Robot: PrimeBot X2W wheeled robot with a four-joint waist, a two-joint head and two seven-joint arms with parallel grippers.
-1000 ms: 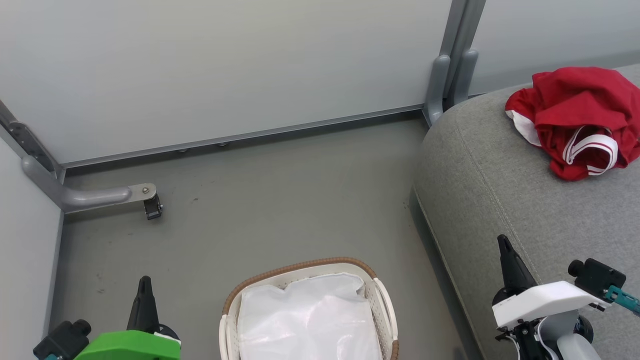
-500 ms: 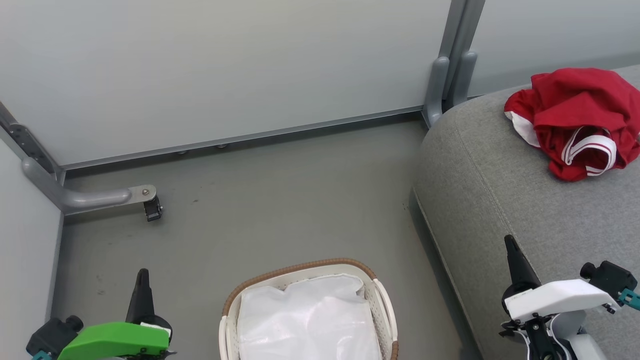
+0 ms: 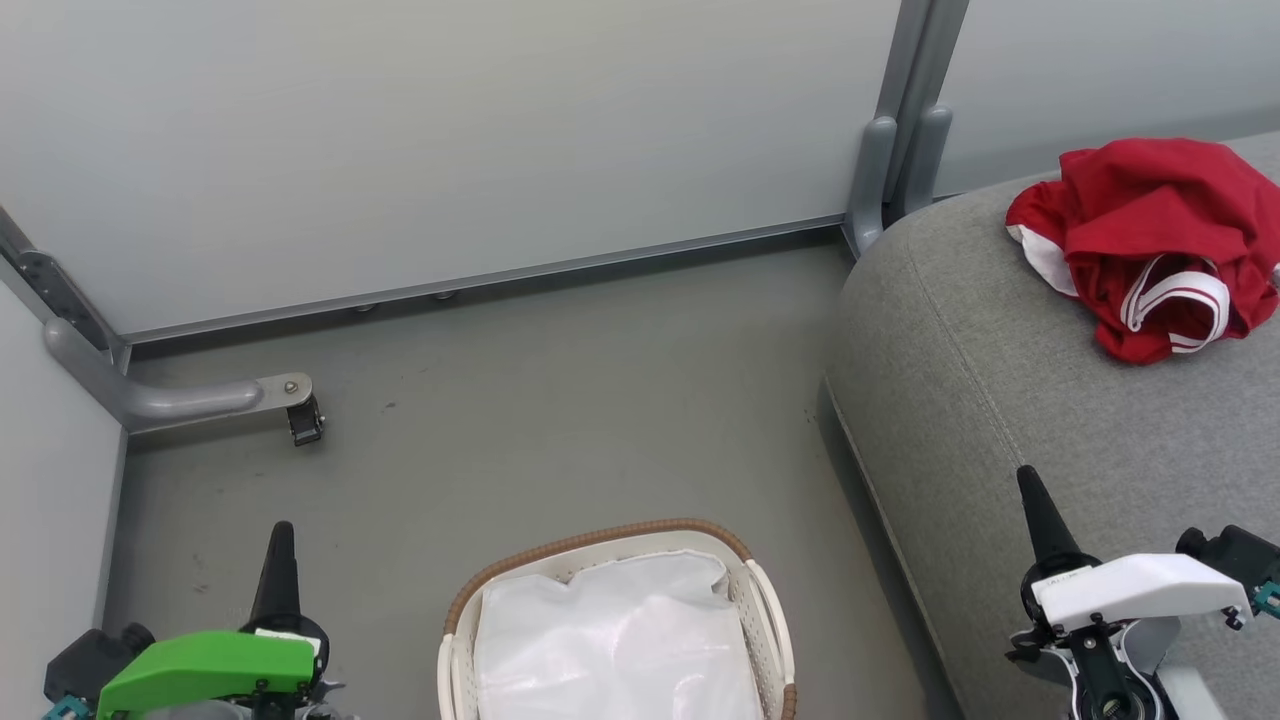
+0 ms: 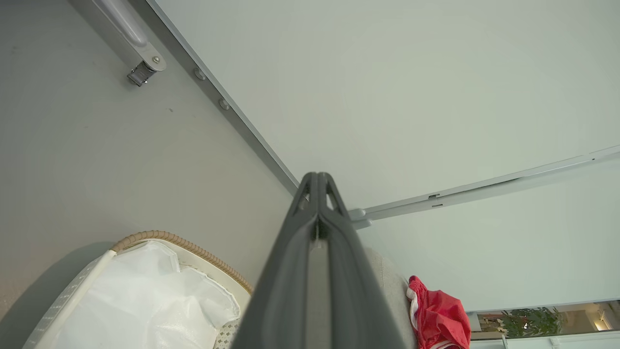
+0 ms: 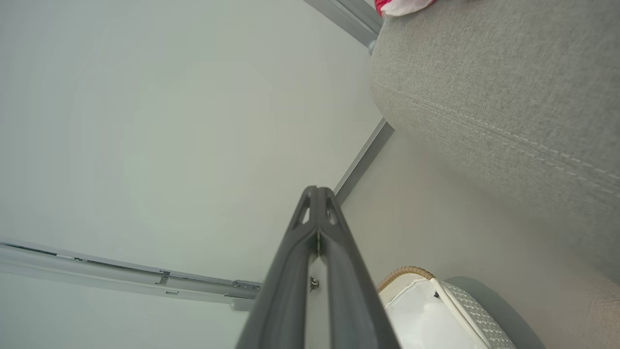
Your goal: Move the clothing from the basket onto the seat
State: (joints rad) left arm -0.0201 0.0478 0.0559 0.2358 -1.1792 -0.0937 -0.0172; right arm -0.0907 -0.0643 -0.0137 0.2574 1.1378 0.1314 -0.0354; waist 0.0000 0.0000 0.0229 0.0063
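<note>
The clothing (image 3: 1150,240), a crumpled red heap with white trim and a looped white-and-red striped band, lies on the seat (image 3: 1000,380) near its far right part, close to the rounded back corner. The seat's grey woven cover shows a stitched seam running along its curved edge. The basket (image 3: 600,533) stands on the floor (image 3: 560,400) to the left of the seat, apart from it, at the bottom middle of the head view; inside it only the white fabric liner (image 3: 610,640) is visible, rumpled and pale, with no red showing in it. The left claw (image 3: 281,530) hangs low to the left of the basket, over the floor, its two dark fingers pressed together to one point and holding nothing; the left wrist view shows the same closed pair with the basket rim below it. The right claw (image 3: 1030,478) sits above the near edge of the seat, well apart from the clothing, its fingers likewise closed tip to tip and empty. Behind the floor stands a pale wall panel (image 3: 450,130) with a grey post (image 3: 900,120) by the seat's corner, and a small caster bracket (image 3: 300,415) juts out at the left.
</note>
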